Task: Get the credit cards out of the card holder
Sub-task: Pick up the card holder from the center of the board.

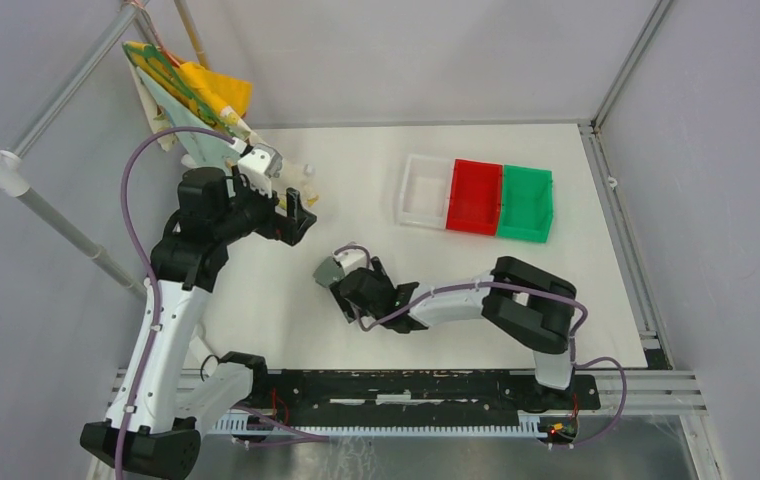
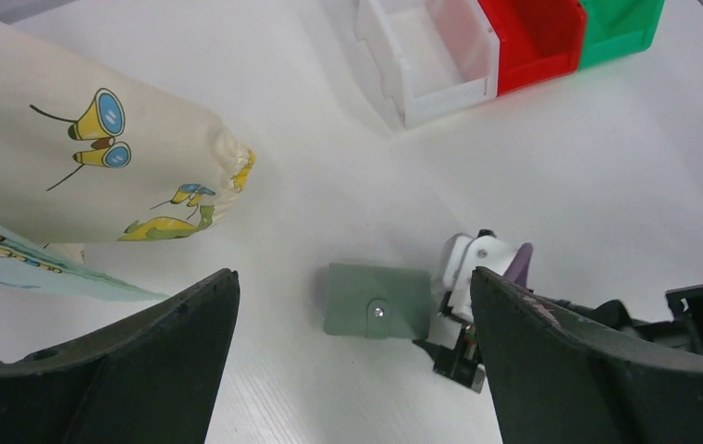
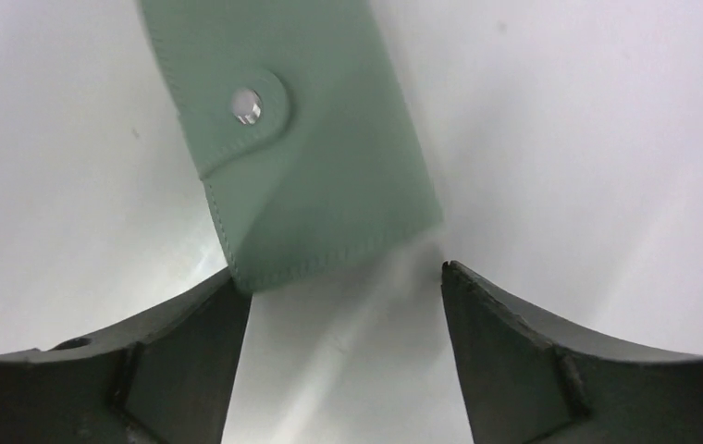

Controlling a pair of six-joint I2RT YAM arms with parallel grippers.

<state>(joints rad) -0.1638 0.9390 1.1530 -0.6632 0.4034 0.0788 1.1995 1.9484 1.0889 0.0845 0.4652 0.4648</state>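
The card holder (image 1: 328,270) (image 2: 377,301) (image 3: 292,139) lies flat on the white table, grey-green, folded shut with its snap tab fastened. The credit cards are hidden inside it. My right gripper (image 1: 344,288) (image 3: 343,275) is low over the table and open. Its fingertips stand at either side of the holder's near end, and the left fingertip (image 3: 228,296) touches the holder's corner. My left gripper (image 1: 301,212) (image 2: 352,277) hangs wide open above the table, behind and left of the holder, with nothing between its fingers.
White (image 1: 424,190), red (image 1: 474,196) and green (image 1: 524,203) bins stand in a row at the back right. A cream cloth bag with cartoon prints (image 2: 80,166) lies at the back left, by yellow and green items (image 1: 191,95). Metal frame posts edge the table.
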